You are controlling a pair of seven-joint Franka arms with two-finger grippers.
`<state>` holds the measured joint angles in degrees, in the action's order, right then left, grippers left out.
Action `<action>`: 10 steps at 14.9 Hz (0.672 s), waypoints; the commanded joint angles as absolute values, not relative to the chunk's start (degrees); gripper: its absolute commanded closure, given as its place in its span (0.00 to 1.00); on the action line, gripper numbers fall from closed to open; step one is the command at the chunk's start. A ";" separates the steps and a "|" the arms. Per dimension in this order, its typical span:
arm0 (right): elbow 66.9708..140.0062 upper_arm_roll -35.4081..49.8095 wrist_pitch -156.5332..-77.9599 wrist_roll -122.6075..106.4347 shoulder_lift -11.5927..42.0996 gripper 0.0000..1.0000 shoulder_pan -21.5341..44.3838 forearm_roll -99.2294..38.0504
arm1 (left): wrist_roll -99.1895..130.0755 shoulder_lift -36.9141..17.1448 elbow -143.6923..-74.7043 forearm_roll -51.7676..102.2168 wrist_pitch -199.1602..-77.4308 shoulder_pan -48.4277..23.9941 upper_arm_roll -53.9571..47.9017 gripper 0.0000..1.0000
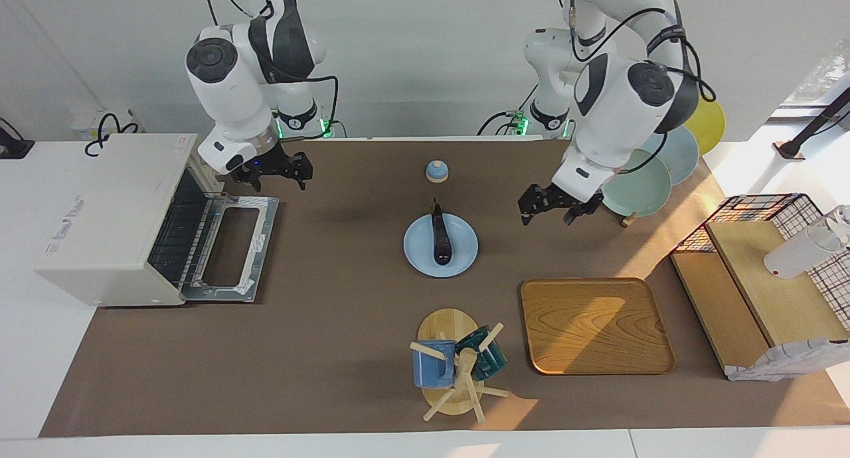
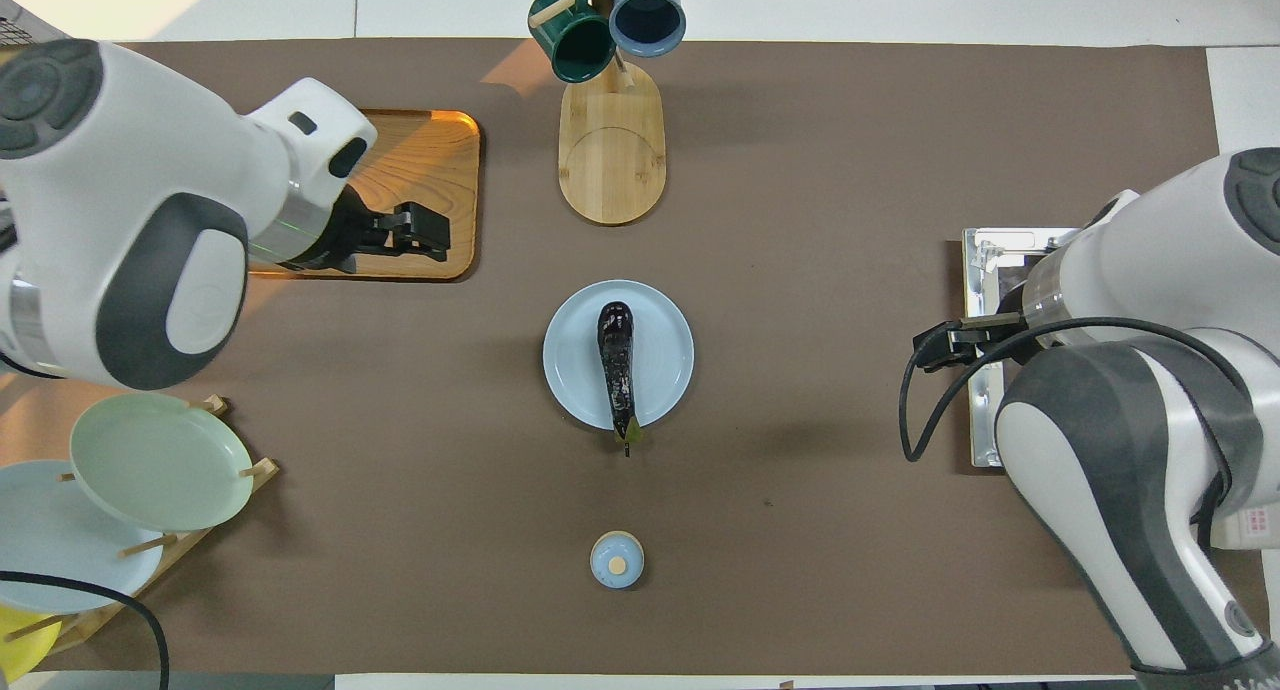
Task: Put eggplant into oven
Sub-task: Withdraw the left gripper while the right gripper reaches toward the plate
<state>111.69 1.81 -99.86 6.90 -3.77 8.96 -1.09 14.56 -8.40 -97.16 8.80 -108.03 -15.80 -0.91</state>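
The dark purple eggplant [image 1: 440,237] lies on the light blue plate [image 1: 463,254] at the middle of the mat, its stem toward the robots. It also shows in the overhead view [image 2: 617,365] on the plate [image 2: 666,355]. The off-white oven [image 1: 113,212] stands at the right arm's end with its glass door [image 1: 232,245] dropped open. In the overhead view only the door's edge [image 2: 985,270] shows. My left gripper [image 1: 552,209] is open and empty, raised over the mat between the plate and the plate rack; in the overhead view [image 2: 425,228] it lies over the tray's edge. My right gripper [image 1: 271,172] is open and hangs over the door's edge nearer the robots.
A wooden tray [image 1: 594,325] and a mug tree [image 1: 455,365] with two mugs stand farther from the robots than the plate. A small blue lid [image 1: 436,171] sits nearer. A rack of plates [image 1: 634,179] and a wire shelf [image 1: 764,272] are at the left arm's end.
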 commanded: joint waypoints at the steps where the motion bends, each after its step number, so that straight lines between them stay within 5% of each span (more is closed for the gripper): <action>1: 107.75 2.46 -97.03 10.43 -2.37 0.00 15.44 -2.29 | 11.44 -6.87 -96.06 6.33 -105.04 -12.32 -1.49 0.00; 3: 106.45 2.46 -99.13 19.91 -1.68 0.00 23.34 -2.02 | 7.32 -5.55 -96.15 5.19 -102.49 -9.94 -1.49 0.00; 6: 97.77 2.63 -103.51 30.98 7.17 0.00 31.97 -2.28 | 1.16 -3.26 -97.03 4.48 -99.50 -6.34 -1.49 0.00; 10: 77.14 2.64 -105.91 42.23 28.68 0.00 42.59 0.69 | 0.00 0.78 -101.32 2.29 -98.53 -5.36 -1.49 0.00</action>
